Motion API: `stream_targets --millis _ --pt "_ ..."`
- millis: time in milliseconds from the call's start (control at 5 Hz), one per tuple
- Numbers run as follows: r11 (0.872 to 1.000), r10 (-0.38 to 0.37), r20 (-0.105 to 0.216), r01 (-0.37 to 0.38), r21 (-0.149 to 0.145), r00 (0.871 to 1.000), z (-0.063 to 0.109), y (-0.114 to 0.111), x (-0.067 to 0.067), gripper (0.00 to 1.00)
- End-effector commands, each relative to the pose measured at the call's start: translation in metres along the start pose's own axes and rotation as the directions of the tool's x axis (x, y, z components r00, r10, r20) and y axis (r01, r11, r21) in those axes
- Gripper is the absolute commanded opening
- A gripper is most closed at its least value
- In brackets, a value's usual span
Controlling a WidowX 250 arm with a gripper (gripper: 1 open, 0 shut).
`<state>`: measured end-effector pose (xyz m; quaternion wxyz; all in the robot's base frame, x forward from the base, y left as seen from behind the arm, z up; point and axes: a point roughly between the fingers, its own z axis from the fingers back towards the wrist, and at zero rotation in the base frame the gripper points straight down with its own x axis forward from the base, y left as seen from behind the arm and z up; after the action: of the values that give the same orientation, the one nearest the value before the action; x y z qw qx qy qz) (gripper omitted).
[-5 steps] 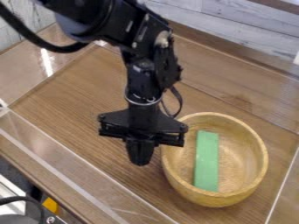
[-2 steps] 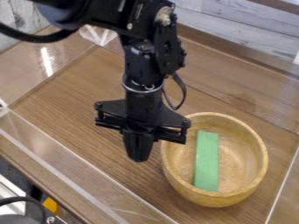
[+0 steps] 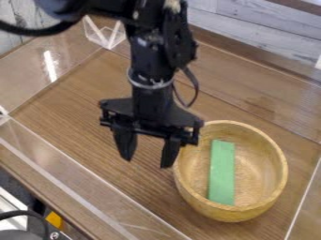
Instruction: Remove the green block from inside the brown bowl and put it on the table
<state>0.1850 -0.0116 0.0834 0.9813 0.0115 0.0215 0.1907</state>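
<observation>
The green block (image 3: 223,171), a long flat bright-green bar, lies inside the brown bowl (image 3: 268,190), running from the near wall towards the far rim. The bowl sits on the table (image 3: 75,103) at the lower right. My gripper (image 3: 149,152) hangs pointing down just left of the bowl's rim, above the tabletop. Its two black fingers (image 3: 128,148) are spread apart with nothing between them. The gripper does not touch the block.
Low clear acrylic walls (image 3: 38,150) edge the table on the near left side and along the back. A small clear stand (image 3: 105,36) sits at the back behind the arm. Bare wood lies to the left of the gripper.
The gripper has risen a little from the tabletop beside the bowl, and its fingers, shut in the earlier frames, now stand spread open. The green block has not moved.
</observation>
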Motion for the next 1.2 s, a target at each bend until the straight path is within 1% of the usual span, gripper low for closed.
stream_targets --millis 0,200,400,600,1000 --pt "0.995 0.091 0.025 -0.089 -0.049 0.996 0.019 -0.004 0.016 1.0" --pt "0.987 0.143 0.022 -0.141 -0.076 0.99 0.02 -0.022 0.011 1.0" --pt "0.98 0.183 0.017 -0.181 -0.083 0.983 0.019 -0.029 0.008 1.0" --pt "0.984 0.16 0.009 -0.158 -0.078 0.987 0.017 -0.031 0.016 1.0" --pt "0.974 0.216 -0.009 -0.216 -0.074 0.976 0.021 -0.016 0.015 1.0"
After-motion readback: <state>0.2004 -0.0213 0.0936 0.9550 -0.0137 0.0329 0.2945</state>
